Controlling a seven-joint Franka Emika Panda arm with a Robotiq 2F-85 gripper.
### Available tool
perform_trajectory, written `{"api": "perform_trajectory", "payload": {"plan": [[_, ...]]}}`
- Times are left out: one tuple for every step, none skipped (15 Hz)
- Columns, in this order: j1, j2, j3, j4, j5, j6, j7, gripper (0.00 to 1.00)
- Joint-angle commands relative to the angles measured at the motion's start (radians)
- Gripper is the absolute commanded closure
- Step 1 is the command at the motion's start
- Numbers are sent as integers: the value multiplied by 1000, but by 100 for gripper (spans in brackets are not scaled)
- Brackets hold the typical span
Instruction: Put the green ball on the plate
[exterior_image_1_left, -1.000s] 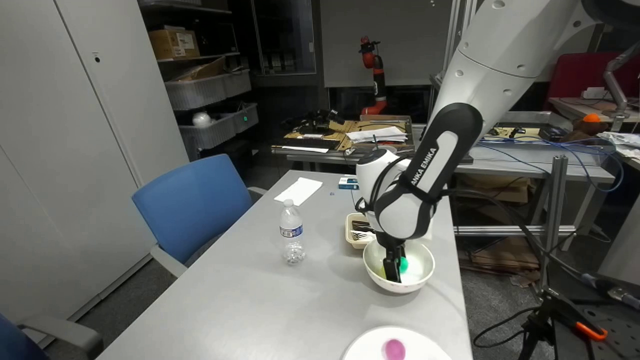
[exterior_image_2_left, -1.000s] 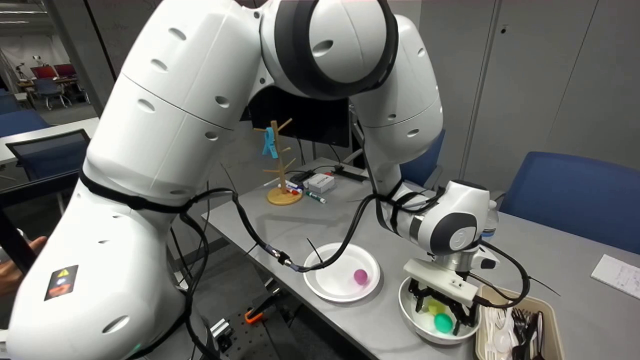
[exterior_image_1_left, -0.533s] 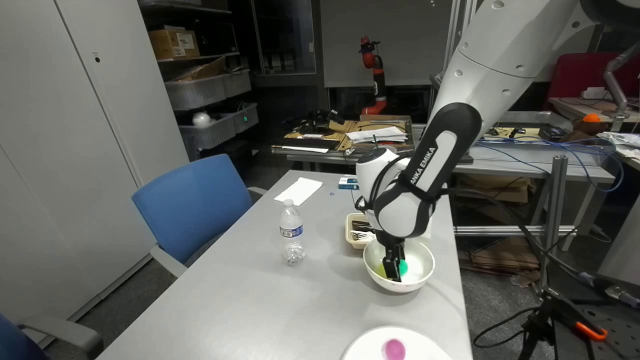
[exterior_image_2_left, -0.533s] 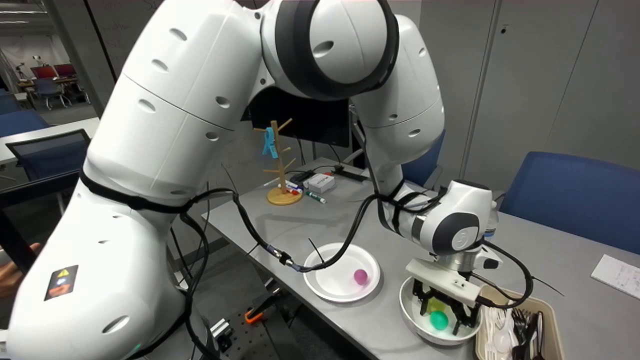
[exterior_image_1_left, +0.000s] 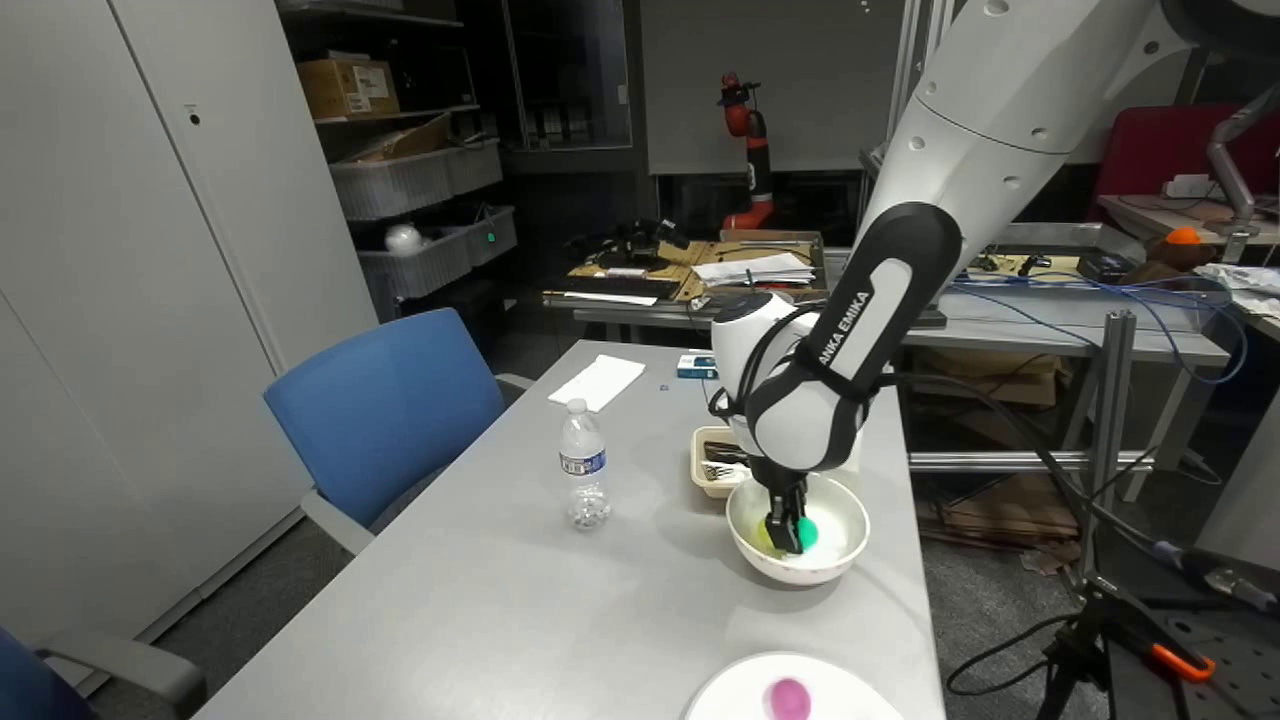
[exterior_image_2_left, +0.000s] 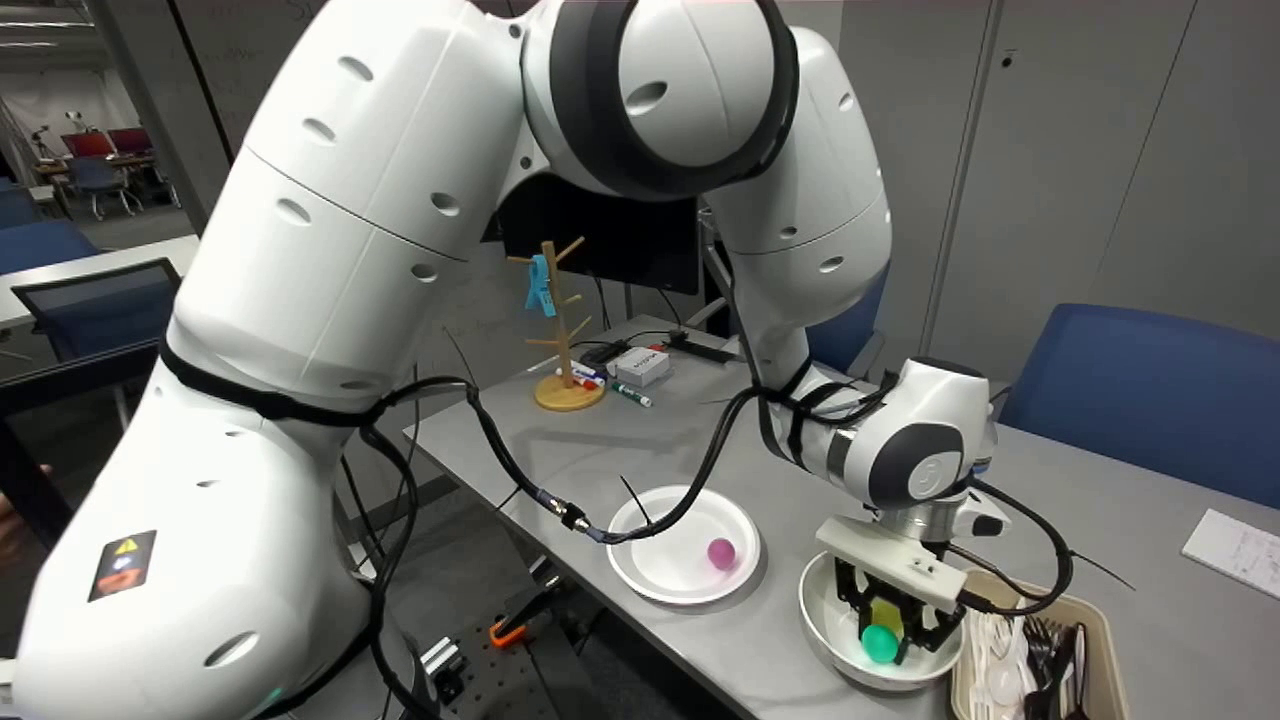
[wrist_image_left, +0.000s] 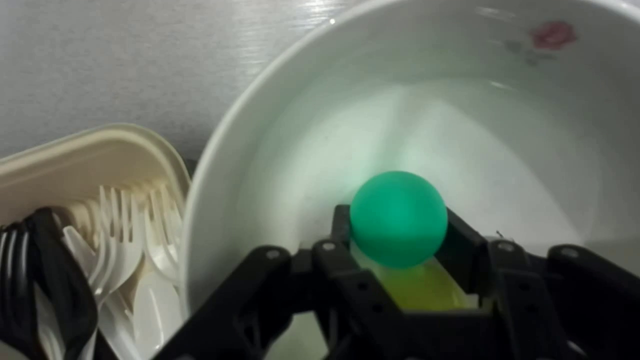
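Grey table (exterior_image_1_left: 480, 600), glare on top. Blue office chair (exterior_image_1_left: 385, 410) beside it. Tall light-grey cabinet (exterior_image_1_left: 60, 180); shelving (exterior_image_1_left: 395, 116) next to it: plastic bins (exterior_image_1_left: 390, 190), cardboard box (exterior_image_1_left: 340, 90). Dark grey carpet (exterior_image_1_left: 985, 585). Black monitor (exterior_image_2_left: 630, 230) beyond far table end.

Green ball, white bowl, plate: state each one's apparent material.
Green ball: likely plastic, smooth, satin, softly shaded without sharp highlights. White bowl: probably glazed ceramic or melamine, glossy, judging by glints and a flower print. Plate: paper or plastic, hard to tell; looks matte, evenly white.
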Motion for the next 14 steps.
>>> {"api": "perform_trajectory", "payload": {"plan": [[1,-18,-6,-14,-25,-8,5,81],[7,-36,-8,-28,-28,-18,11,81],[14,-58,-11,-42,-31,-42,15,81],[20,-81,-12,-57,-34,-63,17,81],[23,-108,-11,-73,-36,-81,16,81],[24,-134,-9,-87,-39,-105,11,81],[28,-175,-7,-110,-46,-129,8,81],[29,-206,-2,-124,-51,-147,2,81],[33,-242,1,-146,-58,-156,4,81],[34,-273,6,-162,-63,-167,2,81],[37,-307,14,-182,-64,-172,1,81],[39,-337,22,-201,-60,-178,-2,81],[42,-366,35,-222,-53,-179,-7,81],[44,-391,49,-243,-42,-177,-15,81]]}}
